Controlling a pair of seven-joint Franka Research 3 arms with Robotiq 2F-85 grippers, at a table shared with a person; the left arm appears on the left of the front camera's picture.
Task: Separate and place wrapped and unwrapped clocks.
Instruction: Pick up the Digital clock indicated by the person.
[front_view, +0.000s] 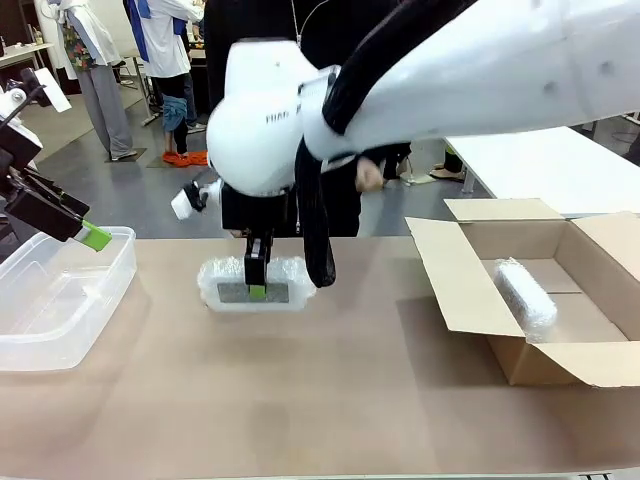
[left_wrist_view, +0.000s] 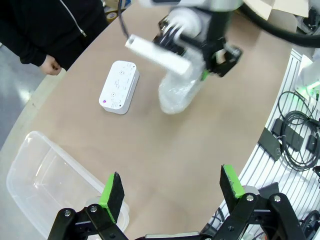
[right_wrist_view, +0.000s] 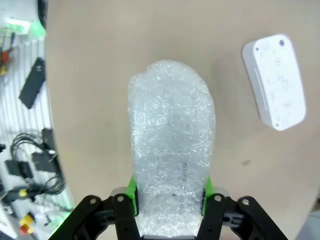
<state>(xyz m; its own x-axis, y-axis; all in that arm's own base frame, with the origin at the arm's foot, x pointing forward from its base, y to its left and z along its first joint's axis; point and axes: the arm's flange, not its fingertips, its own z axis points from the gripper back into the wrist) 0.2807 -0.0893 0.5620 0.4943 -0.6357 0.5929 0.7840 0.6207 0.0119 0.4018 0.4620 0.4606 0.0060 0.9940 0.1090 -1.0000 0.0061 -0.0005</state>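
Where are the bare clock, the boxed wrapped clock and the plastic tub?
bare clock (left_wrist_view: 119, 87), left wrist view, upturned face.
boxed wrapped clock (front_view: 525, 298), front view, middle of wrap.
plastic tub (front_view: 60, 345), front view, near wall.

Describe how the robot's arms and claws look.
The right arm is glossy white with rounded shells, faint grey lettering and a black cable running along it. The left claw and right claw are black, with two jointed fingers and green pads.

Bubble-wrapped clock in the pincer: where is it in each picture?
Front view: wrapped clock just left of middle.
Left wrist view: upper middle, right of the bare clock.
Right wrist view: centre, rising from the bottom edge.
Shared landmark: the right pincer gripping it.
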